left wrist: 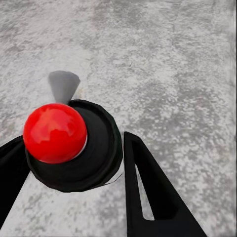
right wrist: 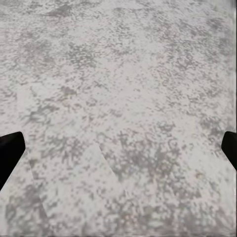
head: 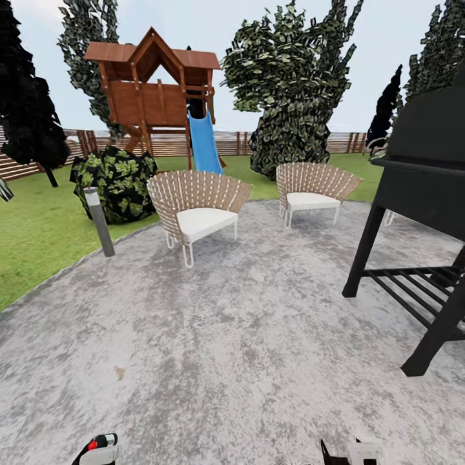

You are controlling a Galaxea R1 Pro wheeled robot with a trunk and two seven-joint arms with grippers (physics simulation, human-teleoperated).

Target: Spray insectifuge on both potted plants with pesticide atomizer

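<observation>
I stand on a grey speckled patio (head: 232, 349) in the garden, with the grass lawn (head: 39, 239) to the left and the brown slatted fence (head: 232, 142) far behind. Both potted plants are out of view. My left gripper (left wrist: 74, 163) holds the pesticide atomizer; its top, a black round disc with a red ball (left wrist: 54, 132), shows between the black fingers. My right gripper (right wrist: 118, 148) is open over bare paving, with just its fingertips (right wrist: 10, 153) at the picture's edges.
Two wicker chairs (head: 197, 210) (head: 315, 187) stand at the patio's far side. A black grill (head: 420, 213) stands close on the right. A grey bollard lamp (head: 99, 221) and a dark bush (head: 116, 181) mark the left edge. Beyond are a wooden playhouse (head: 155, 90) with a blue slide (head: 205, 143).
</observation>
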